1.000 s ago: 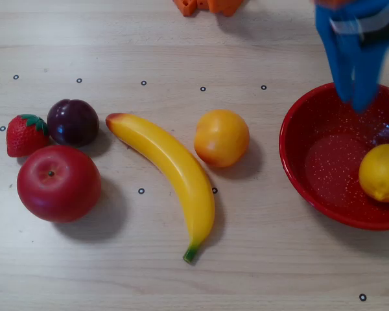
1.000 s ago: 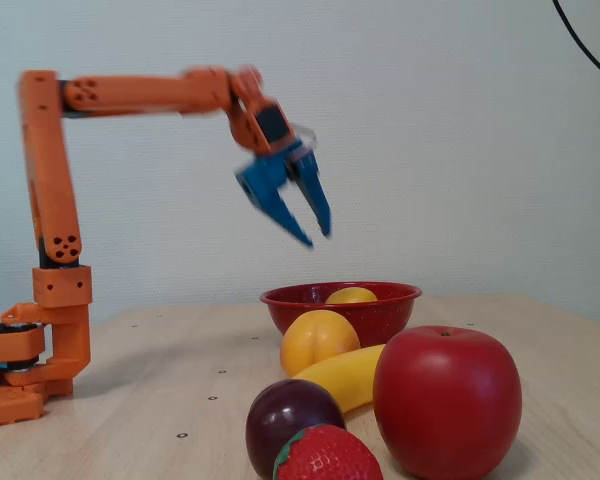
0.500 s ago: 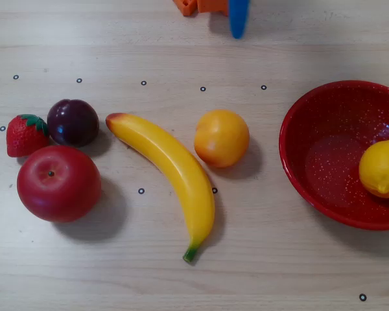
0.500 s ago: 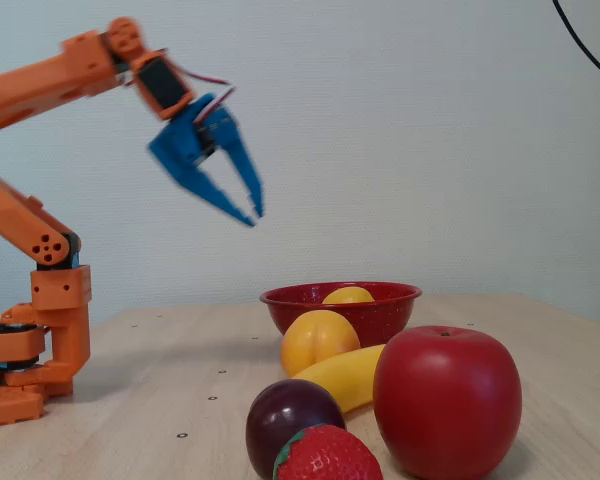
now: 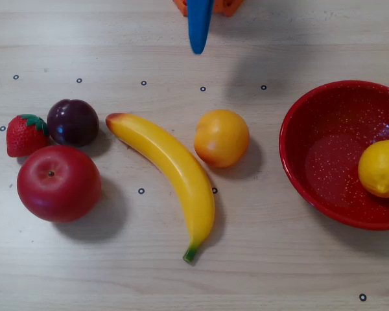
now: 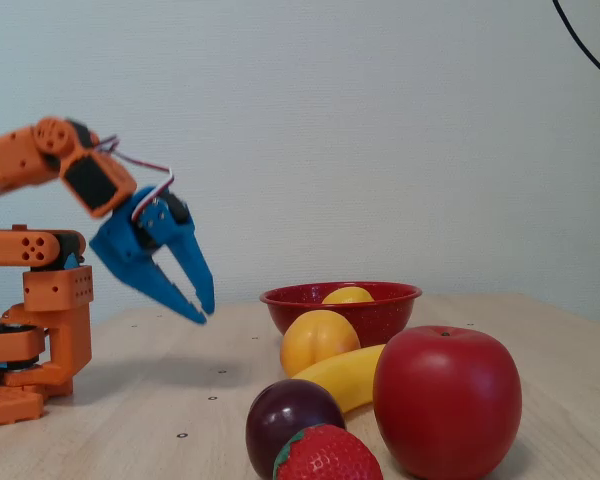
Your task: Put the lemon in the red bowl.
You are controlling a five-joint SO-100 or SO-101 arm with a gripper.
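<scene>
The lemon point(image 5: 381, 168) lies inside the red bowl point(image 5: 298, 165), against the bowl's right side in the overhead view; the bowl sits at the table's right edge there. In the fixed view only the lemon's top point(image 6: 348, 295) shows above the bowl's rim point(image 6: 300, 297).

The gripper point(image 6: 205, 304) hangs in the air above the table, near the arm's base point(image 6: 40, 340), its two blue fingers a little apart and holding nothing. It is well apart from the bowl.

Near the middle of the table lie a banana point(image 5: 168, 172) and a peach point(image 5: 221, 137). Toward the left edge in the overhead view sit an apple point(image 5: 58, 183), a plum point(image 5: 72, 122) and a strawberry point(image 5: 26, 135), close together.
</scene>
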